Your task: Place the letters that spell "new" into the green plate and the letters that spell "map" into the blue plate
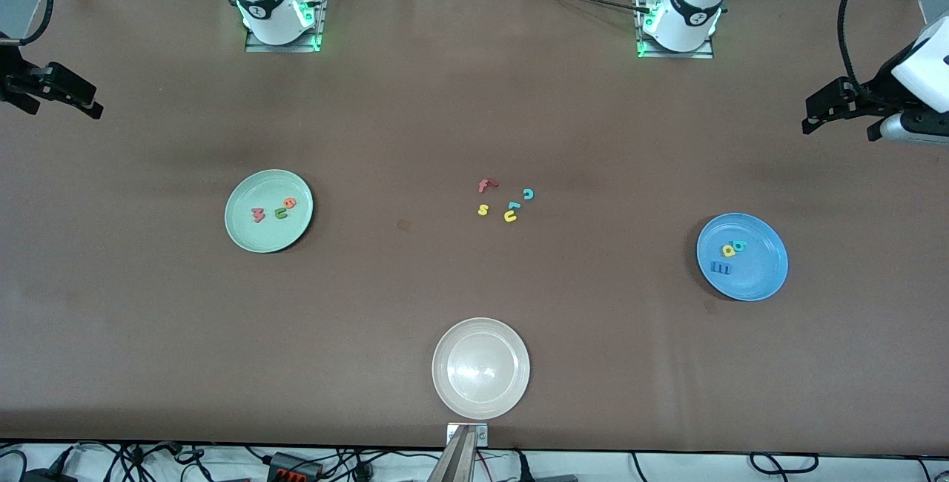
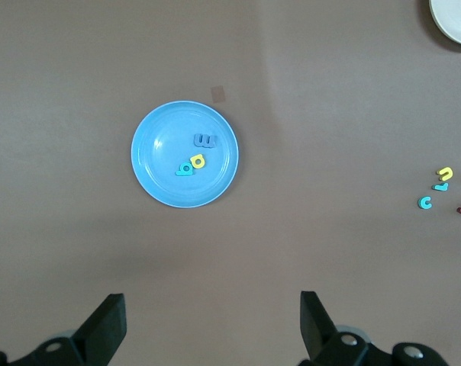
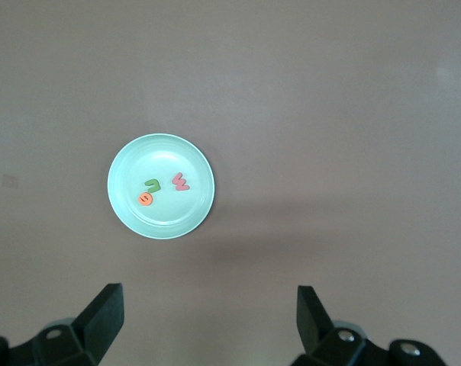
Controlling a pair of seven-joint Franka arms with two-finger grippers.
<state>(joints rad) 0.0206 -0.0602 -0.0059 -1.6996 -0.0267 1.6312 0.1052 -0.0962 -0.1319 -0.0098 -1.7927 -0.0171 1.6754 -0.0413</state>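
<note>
The green plate (image 1: 256, 189) lies toward the right arm's end of the table and holds the pinkish-red "w" (image 1: 257, 214), dark green "n" (image 1: 281, 213) and orange "e" (image 1: 290, 203). The blue plate (image 1: 764, 278) lies toward the left arm's end and holds the blue "m" (image 1: 720, 268), yellow "a" (image 1: 729, 251) and teal "p" (image 1: 739, 246). My right gripper (image 3: 208, 293) hangs open and empty, high above the table beside the green plate (image 3: 158, 156). My left gripper (image 2: 211, 305) is likewise open and empty, high beside the blue plate (image 2: 166, 145).
A cream-white plate (image 1: 481, 400) lies empty near the front edge, mid-table. Several loose letters lie at the table's middle: a red "f" (image 1: 485, 185), a teal "c" (image 1: 528, 193), a yellow "s" (image 1: 483, 209) and a yellow "u" (image 1: 510, 216).
</note>
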